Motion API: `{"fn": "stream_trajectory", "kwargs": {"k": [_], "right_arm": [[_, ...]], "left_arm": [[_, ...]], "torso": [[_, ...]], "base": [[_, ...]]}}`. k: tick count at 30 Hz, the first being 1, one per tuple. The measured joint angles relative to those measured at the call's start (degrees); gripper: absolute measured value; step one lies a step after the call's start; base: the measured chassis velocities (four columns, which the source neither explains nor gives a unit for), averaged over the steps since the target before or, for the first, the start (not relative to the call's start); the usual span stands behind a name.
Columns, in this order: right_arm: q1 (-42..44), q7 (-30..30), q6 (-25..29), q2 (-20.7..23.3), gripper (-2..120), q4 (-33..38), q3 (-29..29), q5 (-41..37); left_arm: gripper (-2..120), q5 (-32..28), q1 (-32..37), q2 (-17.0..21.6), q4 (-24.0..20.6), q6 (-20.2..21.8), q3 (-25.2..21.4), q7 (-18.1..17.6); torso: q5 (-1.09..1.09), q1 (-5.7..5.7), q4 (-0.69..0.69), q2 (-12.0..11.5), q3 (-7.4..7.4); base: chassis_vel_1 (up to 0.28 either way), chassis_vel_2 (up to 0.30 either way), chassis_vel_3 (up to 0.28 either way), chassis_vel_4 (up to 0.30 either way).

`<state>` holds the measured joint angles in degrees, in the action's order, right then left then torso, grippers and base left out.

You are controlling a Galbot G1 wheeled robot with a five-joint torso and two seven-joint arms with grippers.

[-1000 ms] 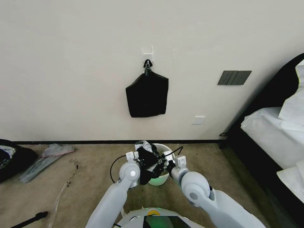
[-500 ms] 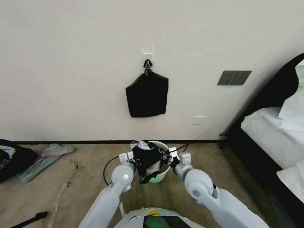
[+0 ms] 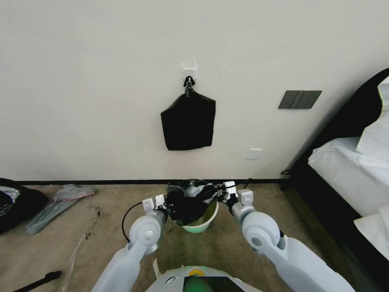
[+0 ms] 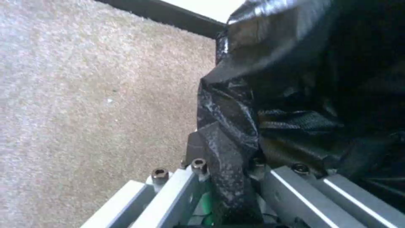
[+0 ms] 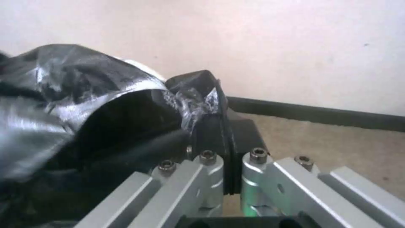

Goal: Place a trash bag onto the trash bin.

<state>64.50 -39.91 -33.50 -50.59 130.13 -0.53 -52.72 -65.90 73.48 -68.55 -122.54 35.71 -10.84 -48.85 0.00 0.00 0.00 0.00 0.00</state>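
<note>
The black, glossy trash bag (image 3: 187, 201) is stretched open between my two grippers over the mouth of the trash bin (image 3: 200, 225), a small cream-white bin with a green tint at its base, standing on the carpet in front of me. My left gripper (image 3: 169, 206) is at the bin's left side, shut on the bag's edge. In the left wrist view the crinkled plastic (image 4: 236, 133) runs down between the left gripper (image 4: 223, 160) fingers. My right gripper (image 3: 221, 196) is at the bin's far right rim. The right wrist view shows that gripper (image 5: 226, 126) shut on a fold of the bag (image 5: 84, 91).
A flat black bundle of bags (image 3: 188, 123) hangs from a clip on the wall above the bin. A bed (image 3: 348, 170) stands close on the right. Plastic scraps (image 3: 60, 200) and a dark heap (image 3: 16, 202) lie on the carpet at the left.
Both grippers have moved apart and up. The bag, bunched between them a second ago, is now spread open across the bin's top.
</note>
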Motion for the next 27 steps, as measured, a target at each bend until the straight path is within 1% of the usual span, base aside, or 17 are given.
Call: {"fn": "stream_trajectory", "kwargs": {"k": [3, 5, 9, 18, 19, 20, 21, 23, 24, 25, 26, 27], "right_arm": [[0.45, 0.0, -0.04, 0.62, 0, 0.21, -0.92, 0.09], [1.67, 0.02, -0.72, 2.25, 0, 0.6, -2.67, -0.18], [3.03, 0.18, -2.21, 3.76, 0, 0.62, -4.66, -0.76], [3.88, 0.29, -3.35, 4.17, 1, 1.01, -5.38, -0.84], [4.42, 1.68, -3.43, 4.55, 6, 1.49, -5.4, 1.09], [4.42, 1.68, -3.43, 4.55, 6, 1.49, -5.4, 1.09], [4.97, 3.38, -3.33, 4.96, 8, 1.95, -5.4, 3.23], [6.66, 8.75, -2.68, 6.69, 20, 3.73, -5.35, 10.51], [6.66, 8.75, -2.68, 6.69, 20, 3.73, -5.35, 10.51], [7.25, 10.56, -2.5, 7.53, 23, 4.55, -5.27, 13.15], [8.09, 13.36, -2.34, 9.17, 30, 5.85, -5.16, 17.84], [8.09, 13.36, -2.34, 9.17, 30, 5.85, -5.16, 17.84]], "left_arm": [[1, -0.01, 0.29, 0.3, -0.25, -0.05, -0.57, 0.35], [1, -0.21, 0.84, 0.97, -0.92, -0.05, -1.41, 0.79], [1, -1.24, 1.44, 1.94, -1.92, -0.05, -3.08, 1.03], [1, -2.01, 1.76, 3.06, -2.52, -0.05, -4.08, 1.15], [1, -1.97, 1.78, 3.08, -2.78, 0.0, -4.04, 1.14], [1, -1.97, 1.78, 3.08, -2.78, 0.0, -4.04, 1.14], [1, -1.96, 1.78, 3.08, -2.94, 0.07, -3.95, 1.13], [1, -1.93, 1.63, 3.1, -3.49, 0.34, -3.65, 1.05], [1, -1.93, 1.63, 3.1, -3.49, 0.34, -3.65, 1.05], [1, -1.93, 1.56, 3.16, -3.67, 0.45, -3.54, 1.0], [1, -1.93, 1.41, 3.41, -4.12, 0.72, -3.35, 0.88], [1, -1.93, 1.41, 3.41, -4.12, 0.72, -3.35, 0.88]], "torso": [[0.0, 0.0, 0.0, 0.0, 0.0], [-0.02, 0.0, -0.01, 0.0, 0.0], [0.0, 0.0, 0.0, 0.0, 0.0], [0.0, 0.0, 0.0, 0.0, 0.0], [0.0, 0.0, 0.01, 0.0, 0.0], [0.0, 0.0, 0.01, 0.0, 0.0], [0.0, 0.0, 0.0, 0.0, 0.0], [0.0, 0.0, -0.01, 0.0, 0.0], [0.0, 0.0, -0.01, 0.0, 0.0], [0.0, 0.0, 0.0, 0.0, 0.0], [0.0, 0.0, 0.0, 0.0, 0.0], [0.0, 0.0, 0.0, 0.0, 0.0]], "base": [[0.0, 0.0, 0.0, 0.0], [0.0, 0.0, 0.0, 0.0], [0.0, 0.0, 0.0, 0.0], [0.0, 0.0, 0.0, 0.0], [0.0, 0.0, 0.0, 0.0], [0.0, 0.0, 0.0, 0.0], [0.0, 0.0, 0.0, 0.0], [0.0, 0.0, 0.0, 0.0], [0.0, 0.0, 0.0, 0.0], [0.0, 0.0, 0.0, 0.0], [0.0, 0.0, 0.0, 0.0], [0.0, 0.0, 0.0, 0.0]]}}
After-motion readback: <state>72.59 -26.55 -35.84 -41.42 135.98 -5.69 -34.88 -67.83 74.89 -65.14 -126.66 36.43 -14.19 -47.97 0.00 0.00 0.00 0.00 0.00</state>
